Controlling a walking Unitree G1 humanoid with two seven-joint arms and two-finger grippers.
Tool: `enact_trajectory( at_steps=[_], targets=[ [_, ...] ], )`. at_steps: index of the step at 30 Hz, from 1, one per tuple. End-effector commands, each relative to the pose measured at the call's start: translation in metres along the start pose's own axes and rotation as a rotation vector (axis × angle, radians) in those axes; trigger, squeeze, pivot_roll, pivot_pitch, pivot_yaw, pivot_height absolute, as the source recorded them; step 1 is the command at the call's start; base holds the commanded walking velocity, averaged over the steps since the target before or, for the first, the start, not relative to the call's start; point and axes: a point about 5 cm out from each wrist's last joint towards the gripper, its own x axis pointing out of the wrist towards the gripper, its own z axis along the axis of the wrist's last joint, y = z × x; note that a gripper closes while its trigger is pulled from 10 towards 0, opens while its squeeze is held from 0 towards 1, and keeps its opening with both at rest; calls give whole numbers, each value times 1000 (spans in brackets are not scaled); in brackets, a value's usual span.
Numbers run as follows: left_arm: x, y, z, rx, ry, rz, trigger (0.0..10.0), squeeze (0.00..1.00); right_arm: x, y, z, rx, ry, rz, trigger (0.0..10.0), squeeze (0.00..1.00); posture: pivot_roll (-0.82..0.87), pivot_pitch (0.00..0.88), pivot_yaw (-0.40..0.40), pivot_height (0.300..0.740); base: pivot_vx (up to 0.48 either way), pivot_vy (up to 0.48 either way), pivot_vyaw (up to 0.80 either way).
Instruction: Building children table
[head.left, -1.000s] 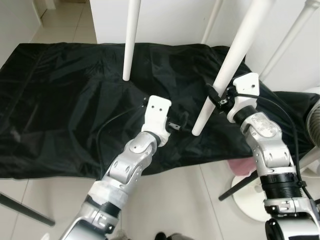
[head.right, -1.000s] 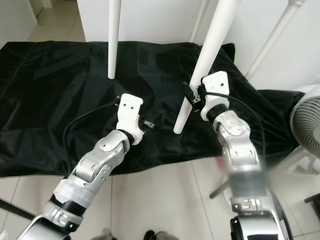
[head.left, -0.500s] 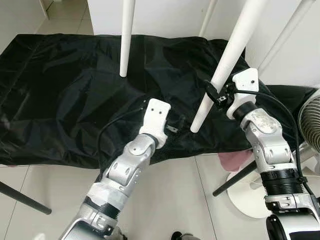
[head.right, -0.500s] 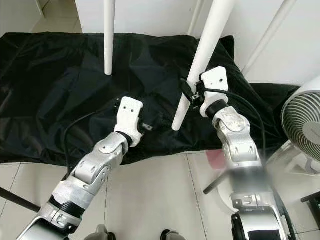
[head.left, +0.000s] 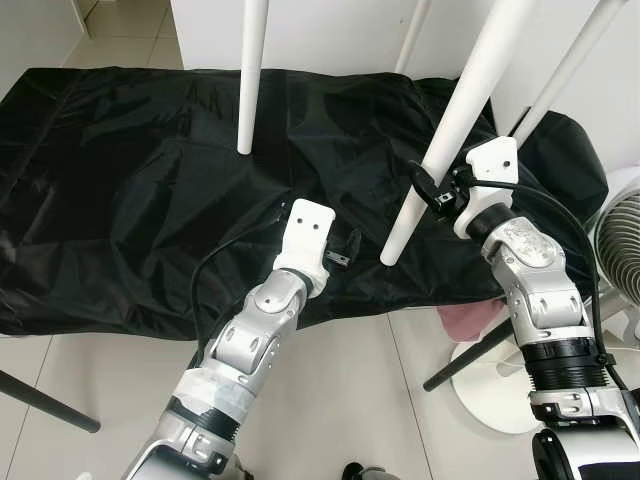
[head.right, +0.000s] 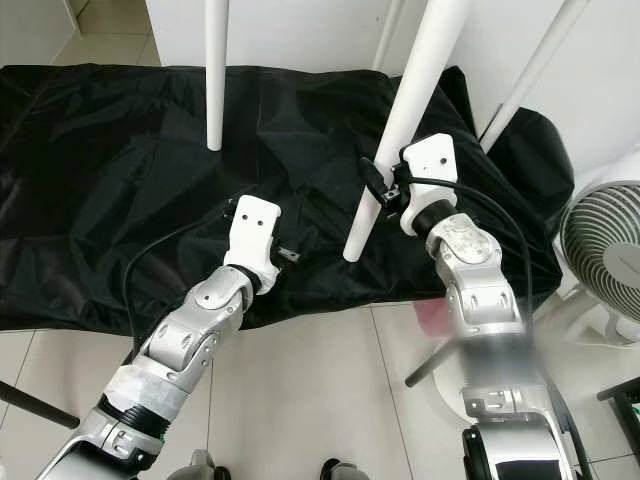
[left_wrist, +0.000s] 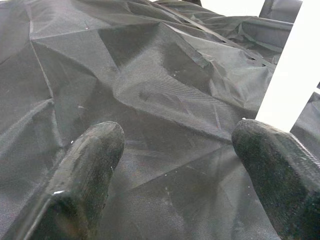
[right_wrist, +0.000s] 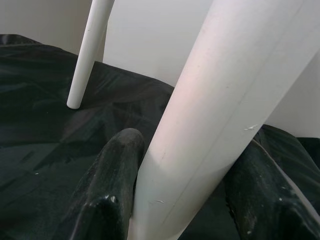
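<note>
Tiled floor (head.left: 340, 400) nearest the robot, w/ a white fan (head.right: 605, 250) low at its right side. Left gripper (head.left: 343, 247) hovers just above the front edge of the black cloth (head.left: 130, 170), fingers (left_wrist: 85, 175) spread apart, nothing between them; wrist view shows creased cloth below and a white leg close by on one side. Right gripper (head.left: 428, 188) is clamped around the near white table leg (head.left: 455, 130) a bit above its free tip; in the right wrist view both black fingers (right_wrist: 115, 190) press against the leg from either side. That leg is tilted, its lower end (head.left: 390, 262) hanging just over the cloth near the front edge, between the two grippers. Further back a 2nd white leg (head.left: 248, 75) hangs about upright, its end over mid-cloth, well apart from the held one. Two more white legs (head.left: 575, 60) slant up at the far right. Cloth is rumpled, spread wide over a low surface; behind it a white wall panel (head.left: 330, 30).
</note>
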Motion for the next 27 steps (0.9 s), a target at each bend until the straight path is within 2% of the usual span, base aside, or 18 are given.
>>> enact_trajectory(
  at_steps=[1, 27],
  targets=[
    [-1, -2, -5, 5, 25, 3, 10000, 0, 8, 6, 29, -176, -99, 82, 10000, 0, 34, 80, -86, 740, 0, 0, 0],
    [-1, 9, -7, 50, 47, 7, 10000, 0, 9, 9, 28, -169, -97, 94, 10000, 0, 41, 83, -85, 740, 0, 0, 0]
  ],
)
